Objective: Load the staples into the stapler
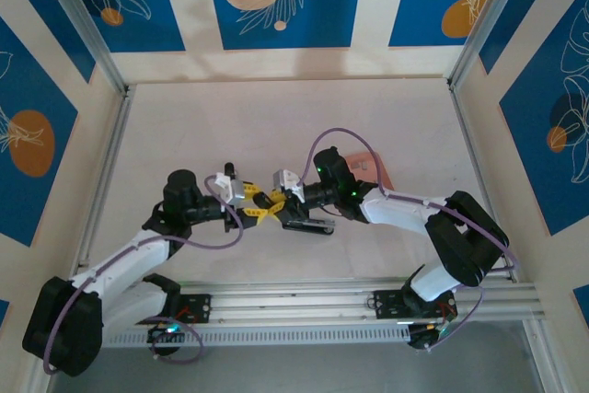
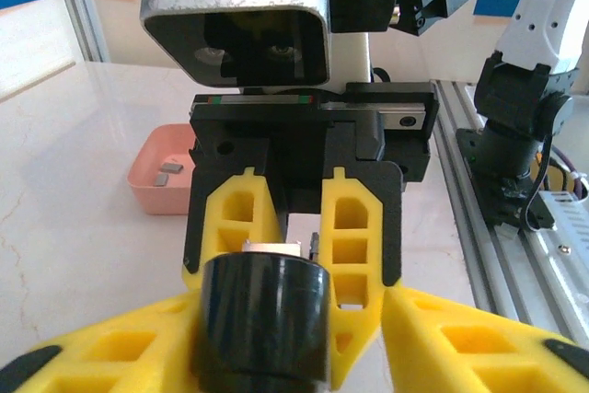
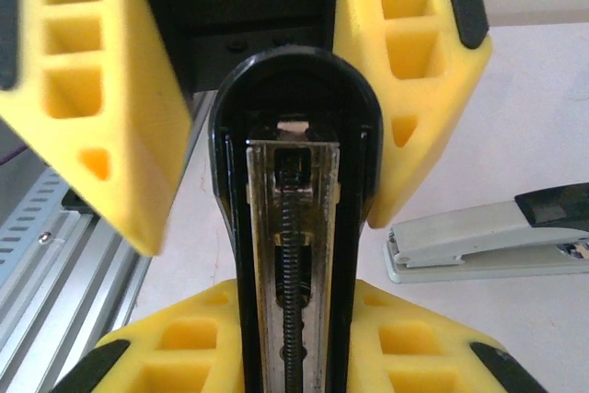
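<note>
Right gripper (image 3: 290, 294): jaws narrow, clamped on the stapler arm (image 3: 290, 218), one yellow finger pressed to each side of it. The arm is black with a rounded tip. Its underside faces the right wrist camera, showing a metal channel with a coiled spring down the middle.

Left gripper (image 2: 290, 306): meets the right one head-on over the middle of the table (image 2: 74, 255). Its jaws are about half spread and straddle the arm's rounded tip. One finger is close against the tip and a gap shows on the other side, so there is no grip.

Other stapler (image 3: 483, 238): grey with a dark top edge, lying flat on the table just beside the right gripper. It does not join the held arm.

Tray (image 2: 147, 189): salmon-pink and rectangular, on the table beyond the grippers and apart from them. In the top view the right forearm partly hides it.

Staples (image 2: 168, 175): dull-grey strips lying loose on the tray floor. No finger touches them.
</note>
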